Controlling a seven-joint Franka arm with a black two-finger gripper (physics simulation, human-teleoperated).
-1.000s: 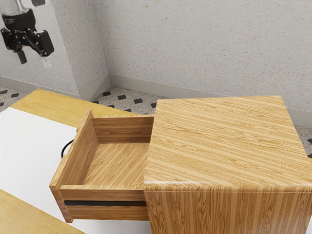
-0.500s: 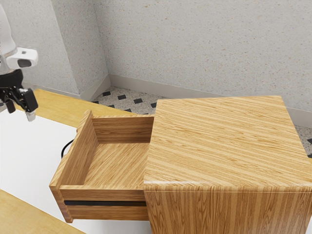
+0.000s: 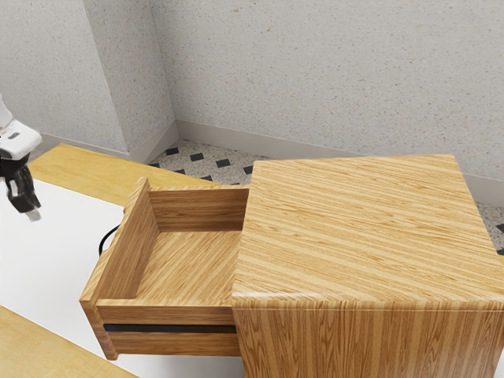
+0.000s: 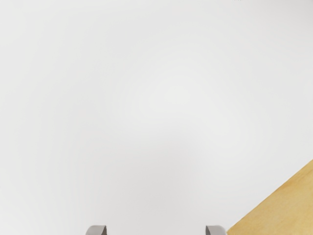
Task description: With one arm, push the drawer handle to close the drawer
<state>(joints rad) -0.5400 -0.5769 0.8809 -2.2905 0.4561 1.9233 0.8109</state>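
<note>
Hangs empty at exterior view's left edge, claw (image 4: 156, 230) spread wide. Best shut, then lined up behind handle (image 3: 101, 240), left of centre on open drawer (image 3: 130, 252); push square, slow, toward cabinet (image 3: 362, 228).

1. Exterior view: bright, soft light; cabinet (image 3: 362, 228) top paler than its side below.
2. Thin glare along top's near edge, lower centre.
3. Drawer (image 3: 189, 264) inner walls shaded, left of centre.
4. Wrist view: white surface (image 4: 161, 98) bright, greyer upper right.
</note>
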